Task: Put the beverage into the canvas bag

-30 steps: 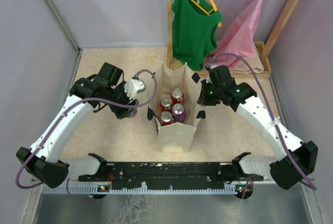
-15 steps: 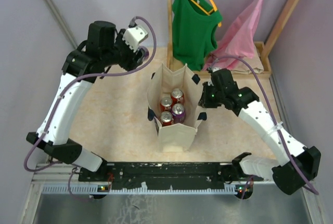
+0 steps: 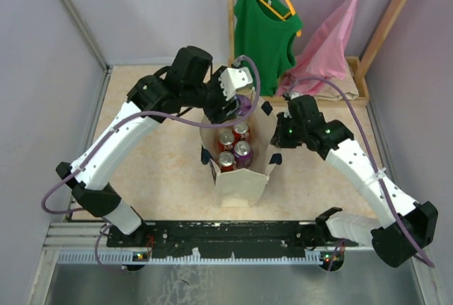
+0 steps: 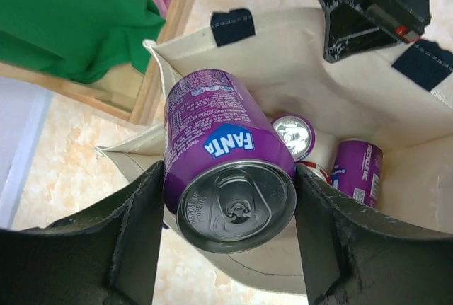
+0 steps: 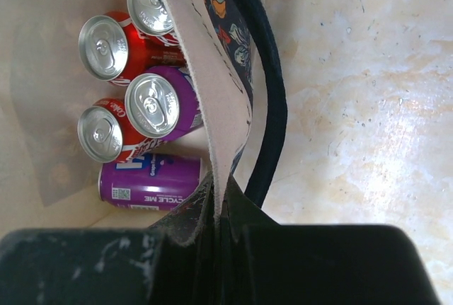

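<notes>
left gripper [image 4: 230, 245] clamped on purple can [image 4: 225, 139], over the open canvas bag [image 3: 239, 181], middle of top view | right gripper [image 5: 221, 209] pinching bag's wall | risk: dropped can may hit cans inside [image 5: 151, 105], tip or bounce out

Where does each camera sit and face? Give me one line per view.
Top external: above, behind the bases, looking down at the canvas bag; both arms, left hand, right hand show.
Left wrist: looks down past the left fingers at the gripped purple Fanta can over the bag.
Right wrist: looks down the pinched bag wall at cans inside; the right fingers show.
All share the bag and cans.
</notes>
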